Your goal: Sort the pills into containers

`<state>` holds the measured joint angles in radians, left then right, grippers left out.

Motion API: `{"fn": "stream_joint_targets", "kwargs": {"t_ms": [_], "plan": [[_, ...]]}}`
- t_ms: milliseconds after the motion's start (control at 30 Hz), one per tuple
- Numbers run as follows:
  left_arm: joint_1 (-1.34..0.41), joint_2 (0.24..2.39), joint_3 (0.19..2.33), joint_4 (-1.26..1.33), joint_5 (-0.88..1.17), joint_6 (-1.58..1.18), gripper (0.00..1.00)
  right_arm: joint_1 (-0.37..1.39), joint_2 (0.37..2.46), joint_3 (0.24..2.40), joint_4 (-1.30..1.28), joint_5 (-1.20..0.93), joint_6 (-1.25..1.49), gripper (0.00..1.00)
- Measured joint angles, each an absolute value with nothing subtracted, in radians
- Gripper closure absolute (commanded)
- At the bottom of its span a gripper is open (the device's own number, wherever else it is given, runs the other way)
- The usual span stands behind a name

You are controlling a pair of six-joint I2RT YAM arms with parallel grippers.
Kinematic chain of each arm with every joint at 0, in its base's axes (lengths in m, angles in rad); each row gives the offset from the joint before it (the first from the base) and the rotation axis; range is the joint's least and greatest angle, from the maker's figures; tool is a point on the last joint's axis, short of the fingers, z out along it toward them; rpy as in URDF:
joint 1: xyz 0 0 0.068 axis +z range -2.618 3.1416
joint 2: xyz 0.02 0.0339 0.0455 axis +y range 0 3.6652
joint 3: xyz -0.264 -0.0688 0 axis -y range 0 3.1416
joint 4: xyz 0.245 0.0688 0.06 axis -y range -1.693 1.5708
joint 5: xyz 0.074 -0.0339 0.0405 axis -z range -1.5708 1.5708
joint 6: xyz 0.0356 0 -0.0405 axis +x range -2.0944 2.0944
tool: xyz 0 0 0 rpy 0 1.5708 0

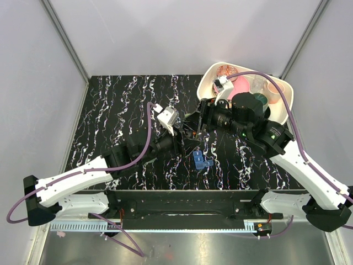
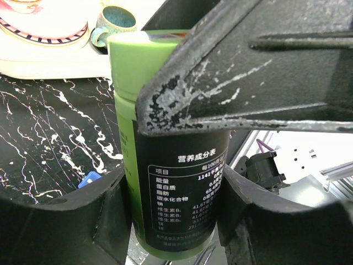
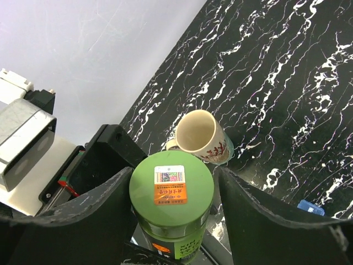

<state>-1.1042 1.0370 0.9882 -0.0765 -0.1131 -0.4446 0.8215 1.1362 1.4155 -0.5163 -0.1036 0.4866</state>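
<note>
A green bottle [image 2: 165,83] with a black label is held tilted between the fingers of my left gripper [image 2: 174,210], which is shut on its body. My right gripper [image 3: 172,190] is part open around the bottle's green lid [image 3: 171,187], which carries an orange sticker. In the top view the two grippers [image 1: 185,139] [image 1: 194,128] meet at mid table and hide the bottle. The small blue pill box [image 1: 202,161] lies on the black marble table just in front of them. It also shows in the right wrist view [image 3: 311,208]. No loose pills show.
A beige mug [image 3: 199,135] stands upright on the table behind the bottle. A white tray [image 1: 287,94] with bowls and cups stands at the back right. A teal cup [image 2: 116,19] sits in it. Grey walls enclose the table.
</note>
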Motion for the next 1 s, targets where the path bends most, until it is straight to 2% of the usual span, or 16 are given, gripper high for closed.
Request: {"fn": "stream_joint_targets", "kwargs": {"t_ms": [167, 300, 567, 833, 933, 1000], "plan": [[-1.104, 1.039, 0.989, -0.076, -0.113, -0.445, 1.00, 0.823, 1.135, 1.415, -0.516, -0.089, 0.487, 0.25], [-1.104, 1.045, 0.989, -0.075, -0.112, -0.445, 1.00, 0.823, 1.127, 1.412, -0.506, -0.086, 0.490, 0.23], [-1.104, 1.049, 0.989, -0.074, -0.108, -0.449, 1.00, 0.823, 1.099, 1.407, -0.483, -0.064, 0.491, 0.33], [-1.104, 1.049, 0.989, -0.068, -0.105, -0.453, 1.00, 0.823, 1.097, 1.393, -0.479, -0.063, 0.492, 0.28], [-1.104, 1.049, 0.989, -0.059, -0.105, -0.453, 1.00, 0.823, 1.097, 1.389, -0.476, -0.064, 0.492, 0.36], [-1.104, 1.049, 0.989, -0.056, -0.105, -0.453, 1.00, 0.823, 1.097, 1.387, -0.476, -0.064, 0.492, 0.46]]}}
